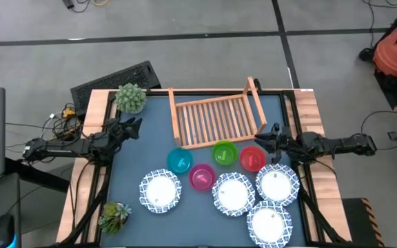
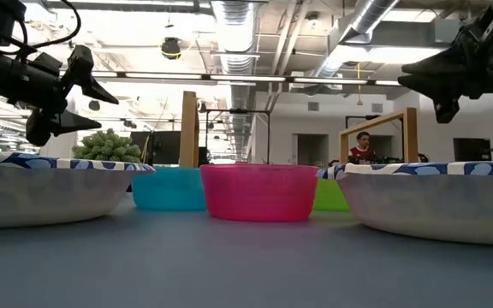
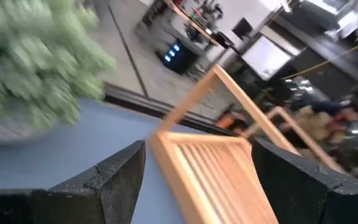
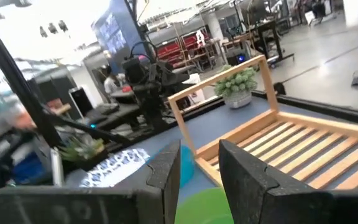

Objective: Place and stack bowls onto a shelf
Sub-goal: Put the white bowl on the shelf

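Note:
The wooden shelf lies at the table's far middle, with no bowl on it. Four small bowls sit on the table in front of it: teal, magenta, green, red. Nearer stand white blue-rimmed bowls, with another at the near edge. My left gripper hovers open at the table's left side, level, facing the shelf. My right gripper hovers at the right side above the red bowl's far side, its fingers a little apart with nothing between them.
A potted plant stands at the far left corner, close to my left gripper, and a smaller plant at the near left. A black box lies beyond the far left edge. In the low view a person shows in the room behind.

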Tool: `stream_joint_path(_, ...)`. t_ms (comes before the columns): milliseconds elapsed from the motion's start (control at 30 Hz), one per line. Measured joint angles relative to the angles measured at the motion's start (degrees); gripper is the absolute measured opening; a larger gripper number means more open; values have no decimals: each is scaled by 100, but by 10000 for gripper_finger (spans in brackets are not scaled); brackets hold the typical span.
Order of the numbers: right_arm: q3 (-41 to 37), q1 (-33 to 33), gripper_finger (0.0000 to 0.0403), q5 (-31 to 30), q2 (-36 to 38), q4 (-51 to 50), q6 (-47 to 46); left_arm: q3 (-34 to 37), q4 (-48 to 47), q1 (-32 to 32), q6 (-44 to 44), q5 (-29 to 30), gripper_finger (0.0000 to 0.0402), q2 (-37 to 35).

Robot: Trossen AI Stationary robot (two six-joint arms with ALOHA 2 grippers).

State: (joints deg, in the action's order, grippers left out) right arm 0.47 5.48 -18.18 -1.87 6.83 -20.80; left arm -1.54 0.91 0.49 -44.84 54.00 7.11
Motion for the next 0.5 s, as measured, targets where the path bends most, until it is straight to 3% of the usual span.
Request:
stream_joint_path(200, 0, 0, 134, 2, 0, 912, -548, 4, 442, -2, -849, -1212, 281, 0)
stream_joint_path(367, 0, 0, 134, 2, 2, 2230, -579, 4, 1854, -2, -885, -2032, 281, -2)
stream_joint_path(500, 0, 15, 134, 44, 2, 3044, -610, 4, 3030, -7, -475, -2225, 281, -2)
